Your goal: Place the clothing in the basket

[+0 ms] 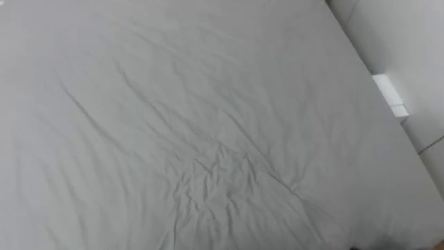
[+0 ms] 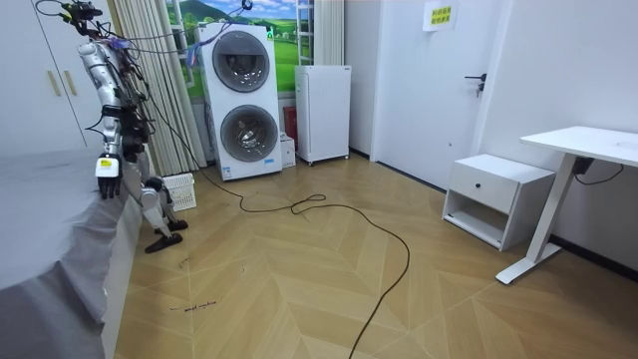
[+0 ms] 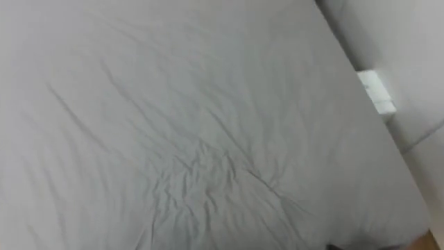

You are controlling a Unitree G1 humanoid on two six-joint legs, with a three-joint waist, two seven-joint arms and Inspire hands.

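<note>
On the bed [image 2: 45,224], wrinkled grey sheet [image 1: 208,153]

The robot has a slim body of silver-grey metal with dark joints. Its left hand [image 2: 108,178] is dark and has a small yellow tag on the back. The feet are black. Straps rise from the shoulders, and a dark cable trails from it.

Soft even light, faint crease shadows across the bedsheet [image 1: 208,104]
</note>
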